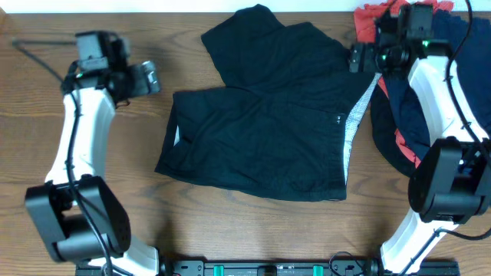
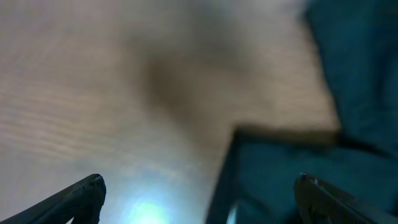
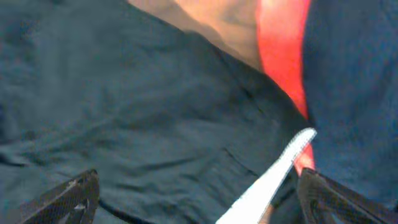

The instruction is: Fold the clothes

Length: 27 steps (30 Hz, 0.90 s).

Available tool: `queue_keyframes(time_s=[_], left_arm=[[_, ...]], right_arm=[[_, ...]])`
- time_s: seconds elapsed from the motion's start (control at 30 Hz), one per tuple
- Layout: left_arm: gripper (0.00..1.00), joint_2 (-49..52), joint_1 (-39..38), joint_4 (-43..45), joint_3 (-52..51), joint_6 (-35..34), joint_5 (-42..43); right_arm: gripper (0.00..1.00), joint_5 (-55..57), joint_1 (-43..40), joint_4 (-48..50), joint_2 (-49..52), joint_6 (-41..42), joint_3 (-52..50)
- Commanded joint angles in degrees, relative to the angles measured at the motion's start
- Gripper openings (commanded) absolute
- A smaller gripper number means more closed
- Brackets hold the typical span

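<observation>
The black shorts (image 1: 268,130) lie spread flat in the middle of the table, one leg reaching toward the far edge. Their pale mesh lining (image 1: 356,126) shows along the right edge, with a tiny white mark (image 1: 337,117) beside it. My left gripper (image 1: 150,77) is open above bare table, just left of the shorts; its wrist view shows the shorts' edge (image 2: 311,180) between the fingers (image 2: 199,199). My right gripper (image 1: 357,57) is open over the shorts' upper right corner. Its wrist view shows the fingers (image 3: 199,199) over black fabric (image 3: 124,112) and the lining (image 3: 273,180).
A pile of navy (image 1: 406,115), coral-red (image 1: 368,19) and black garments lies at the right, under the right arm; red (image 3: 283,50) and navy (image 3: 354,93) also show in the right wrist view. The thin dark wire (image 1: 31,54) at far left is my left arm's cable, above the wooden table (image 1: 115,153).
</observation>
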Motion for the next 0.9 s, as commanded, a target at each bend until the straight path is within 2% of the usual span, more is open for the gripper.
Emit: queue_keyframes(time_s=[0.0, 0.13, 0.27, 0.4, 0.53, 0.7, 0.87], left_arm=[[0.98, 3.8, -3.3, 0.5, 6.6, 1.0, 1.0], [0.98, 12.2, -7.6, 0.5, 14.6, 1.6, 1.1], [0.98, 20.7, -12.4, 2.3, 20.3, 5.4, 1.0], [0.98, 26.0, -16.8, 8.2, 21.0, 8.9, 1.0], [0.98, 30.2, -19.8, 14.3, 21.0, 9.5, 1.0], [0.98, 34.3, -21.3, 20.6, 21.0, 10.6, 1.0], [0.98, 36.9, -21.9, 24.1, 21.0, 14.6, -0.8]], right_arm=[[0.99, -2.1, 2.3, -2.9, 0.1, -0.7, 4.1], [0.99, -2.1, 3.2, -4.4, 0.1, -0.7, 4.6], [0.99, -2.1, 3.3, -5.9, 0.1, -0.6, 4.5], [0.99, -2.1, 3.1, -6.9, 0.1, -0.7, 4.5], [0.99, -2.1, 2.6, -8.2, 0.1, -0.7, 4.5], [0.99, -1.8, 2.4, -9.3, 0.1, -0.7, 4.5], [0.99, -1.7, 2.5, -9.4, 0.1, -0.6, 4.5]])
